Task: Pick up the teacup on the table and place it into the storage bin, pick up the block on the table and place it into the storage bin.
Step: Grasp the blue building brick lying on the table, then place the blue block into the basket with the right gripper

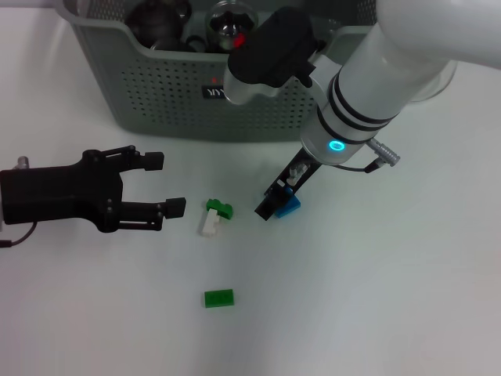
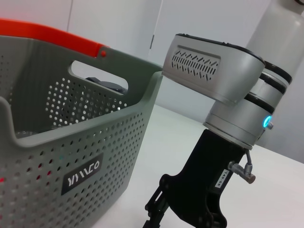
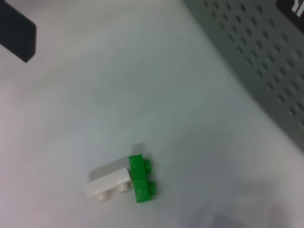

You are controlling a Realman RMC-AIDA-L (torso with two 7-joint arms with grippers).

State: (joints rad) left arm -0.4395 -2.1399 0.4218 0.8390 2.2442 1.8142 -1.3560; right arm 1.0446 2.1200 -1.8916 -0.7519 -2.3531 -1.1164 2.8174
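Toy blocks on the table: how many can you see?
4: a blue block at the right gripper, a joined green block and white block, a flat green block nearer. Others may be hidden.

Storage bin [image 1: 156,86] contents half hidden

storage bin [image 1: 196,102] behind, joined blocks [image 1: 214,217] before it; single block [image 1: 219,298] nearest
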